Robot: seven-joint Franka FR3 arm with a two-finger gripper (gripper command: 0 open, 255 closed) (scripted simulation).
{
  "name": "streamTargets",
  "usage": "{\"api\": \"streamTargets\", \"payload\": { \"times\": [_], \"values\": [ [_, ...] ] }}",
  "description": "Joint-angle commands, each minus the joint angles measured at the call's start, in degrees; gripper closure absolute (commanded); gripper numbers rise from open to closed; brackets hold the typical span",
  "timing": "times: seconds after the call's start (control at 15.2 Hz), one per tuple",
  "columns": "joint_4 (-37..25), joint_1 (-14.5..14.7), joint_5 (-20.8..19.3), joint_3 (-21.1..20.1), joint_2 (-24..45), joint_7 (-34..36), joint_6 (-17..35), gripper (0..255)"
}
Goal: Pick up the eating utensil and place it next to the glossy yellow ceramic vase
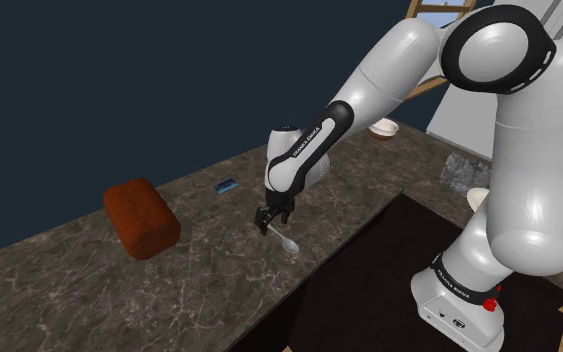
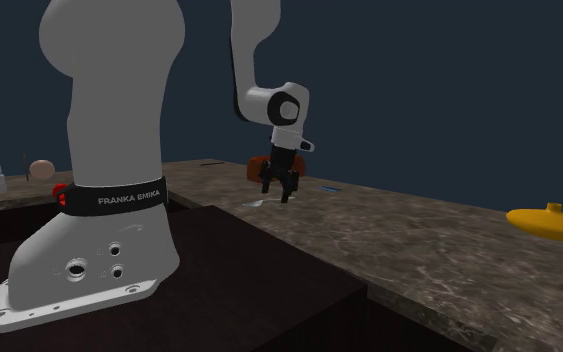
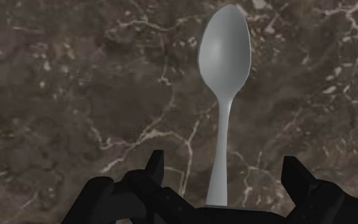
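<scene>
Black two-finger gripper (image 1: 269, 226) open over the grey spoon (image 1: 286, 242) on the dark marble desk (image 1: 69, 290).

Shoulder view: the spoon lies near the desk's front edge with its bowl toward the stand, and the gripper points down at its handle end. A reddish-brown loaf-shaped block (image 1: 141, 218) sits well apart toward the left, a small blue item (image 1: 225, 185) lies behind the gripper, and a white bowl (image 1: 384, 128) is farther back. Second exterior view: the gripper hangs just above the desk, with the glossy yellow vase (image 2: 549, 222) low and wide at the far right, well apart from it. Wrist view: the fingers (image 3: 153, 168) stand wide apart with the spoon handle running between them, touching neither, so it is not held. The spoon's bowl points away from the gripper.
</scene>
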State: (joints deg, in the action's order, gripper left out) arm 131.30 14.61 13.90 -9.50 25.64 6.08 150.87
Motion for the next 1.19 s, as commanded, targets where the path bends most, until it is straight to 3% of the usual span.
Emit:
{"api": "streamTargets", "payload": {
  "times": [0.0,0.13,0.2,0.79,1.12],
  "values": [
    [0.0,0.0,0.0,0.0,0.1,0.0,0.0,0],
    [0.0,0.0,0.0,0.0,0.0,0.0,0.0,0],
    [0.0,0.0,0.0,0.0,0.0,0.0,0.0,255],
    [0.0,0.0,0.0,0.0,0.1,0.0,0.0,255],
    [0.7,-0.1,-0.1,0.0,-3.8,0.6,-3.1,255]
  ]
}}
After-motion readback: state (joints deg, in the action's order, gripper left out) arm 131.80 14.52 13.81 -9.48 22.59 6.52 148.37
